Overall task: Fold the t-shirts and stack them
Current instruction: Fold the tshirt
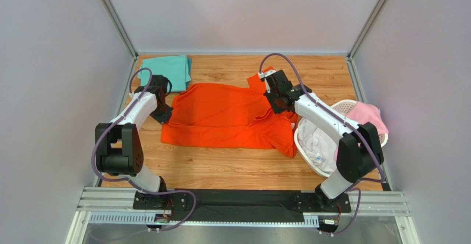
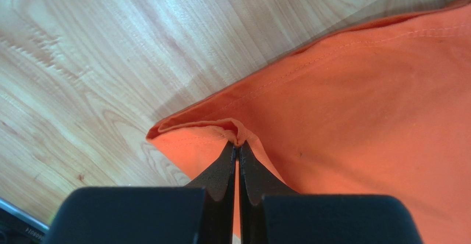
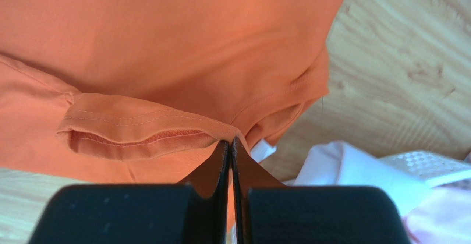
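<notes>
Laundry fills the white perforated basket (image 1: pixel 344 102) at the right edge of the wooden surface (image 1: pixel 221 168). We see a white t-shirt (image 1: pixel 318 143) bunched inside it and a pale pink t-shirt (image 1: pixel 368 115) draped over its far right rim, part of it hanging outside. In the top view the right arm's forearm crosses above the basket's left side.

The orange-red t-shirt (image 1: pixel 221 117) lies spread over the middle of the surface, outside the basket. Its right edge comes close to the basket's left wall, but we cannot tell whether the two touch.

The left pincer (image 2: pixel 237 144) is closed on this shirt's left corner, nipping a small fold of hem between its tips. The right pincer (image 3: pixel 229 143) is likewise closed on orange cloth at the shirt's right side, just beside a stitched sleeve opening. White and pink cloth and a strip of basket rim show beyond it in the wrist view.

The teal-green t-shirt (image 1: pixel 168 70) lies folded at the far left corner of the surface, well apart from the basket.
</notes>
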Controlling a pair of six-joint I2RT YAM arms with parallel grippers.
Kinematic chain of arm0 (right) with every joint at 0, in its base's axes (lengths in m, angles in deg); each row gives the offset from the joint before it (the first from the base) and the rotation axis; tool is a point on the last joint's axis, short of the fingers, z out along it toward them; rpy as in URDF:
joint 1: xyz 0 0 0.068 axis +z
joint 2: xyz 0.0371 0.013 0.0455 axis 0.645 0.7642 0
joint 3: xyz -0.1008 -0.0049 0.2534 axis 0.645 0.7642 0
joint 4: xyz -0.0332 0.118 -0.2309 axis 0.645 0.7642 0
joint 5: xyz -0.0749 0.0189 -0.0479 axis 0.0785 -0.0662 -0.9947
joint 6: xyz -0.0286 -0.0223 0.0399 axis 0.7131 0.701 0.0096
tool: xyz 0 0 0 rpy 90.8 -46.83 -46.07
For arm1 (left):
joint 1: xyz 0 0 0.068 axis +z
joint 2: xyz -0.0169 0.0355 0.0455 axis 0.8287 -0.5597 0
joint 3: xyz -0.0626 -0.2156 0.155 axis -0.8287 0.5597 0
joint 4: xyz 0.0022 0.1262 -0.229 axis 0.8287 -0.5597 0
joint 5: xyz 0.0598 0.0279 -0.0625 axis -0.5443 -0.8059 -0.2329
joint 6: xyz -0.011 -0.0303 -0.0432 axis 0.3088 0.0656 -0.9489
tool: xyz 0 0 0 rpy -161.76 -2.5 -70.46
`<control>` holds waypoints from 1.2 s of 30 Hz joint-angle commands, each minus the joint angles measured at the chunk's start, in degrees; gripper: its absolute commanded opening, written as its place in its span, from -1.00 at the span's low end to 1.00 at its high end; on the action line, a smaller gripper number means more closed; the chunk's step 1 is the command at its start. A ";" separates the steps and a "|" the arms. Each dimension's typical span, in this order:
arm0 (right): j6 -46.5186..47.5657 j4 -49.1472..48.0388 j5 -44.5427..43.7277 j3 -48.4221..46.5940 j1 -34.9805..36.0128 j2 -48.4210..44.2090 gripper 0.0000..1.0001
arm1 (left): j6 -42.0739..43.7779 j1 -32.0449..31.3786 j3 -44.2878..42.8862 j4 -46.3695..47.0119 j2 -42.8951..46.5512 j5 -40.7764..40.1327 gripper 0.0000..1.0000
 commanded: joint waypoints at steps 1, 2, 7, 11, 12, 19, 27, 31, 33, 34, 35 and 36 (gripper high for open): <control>8.05 -6.50 -1.97 -3.38 -0.62 2.83 -1.00 | 1.50 0.33 -2.80 0.70 -2.83 -1.33 -0.95; 9.20 -7.12 -2.23 -4.43 -0.79 4.67 -1.00 | 1.50 0.33 -3.24 0.70 -3.36 -1.77 -0.92; 10.61 -7.83 -1.79 -9.27 -2.81 11.62 -1.00 | 1.32 0.33 -3.95 0.70 -5.47 -2.38 -0.81; 11.23 -8.27 -4.25 -13.21 -2.99 17.15 -0.80 | 1.06 0.33 -3.86 0.26 -5.30 -2.83 -0.44; 10.79 -7.58 -4.95 -14.01 -2.99 17.95 -0.60 | 1.50 0.33 -3.95 0.18 -5.21 -2.65 -0.22; 3.60 -5.28 -4.18 -13.41 -2.73 13.14 1.00 | 2.99 0.33 -2.98 -0.35 -0.91 -0.55 0.99; -14.95 -8.70 15.57 0.91 -1.76 -0.05 1.00 | 4.75 -2.82 1.06 1.58 5.78 4.37 0.99; -17.86 -12.22 20.97 6.19 0.17 -0.76 1.00 | 6.33 -4.76 1.94 5.18 3.59 8.67 0.99; -18.04 -11.96 21.23 6.63 0.96 1.08 1.00 | 6.95 -5.03 1.68 6.50 1.22 8.95 0.99; -18.04 -12.22 20.97 6.81 0.96 1.78 1.00 | 7.12 -5.03 1.50 6.85 0.34 8.60 0.99; -17.95 -12.75 20.97 6.98 1.14 3.27 1.00 | 7.30 -5.03 1.24 7.20 -1.50 8.08 0.99; -17.69 -12.93 21.06 7.16 1.14 4.07 1.00 | 8.17 -5.03 0.98 7.21 -2.21 8.16 0.99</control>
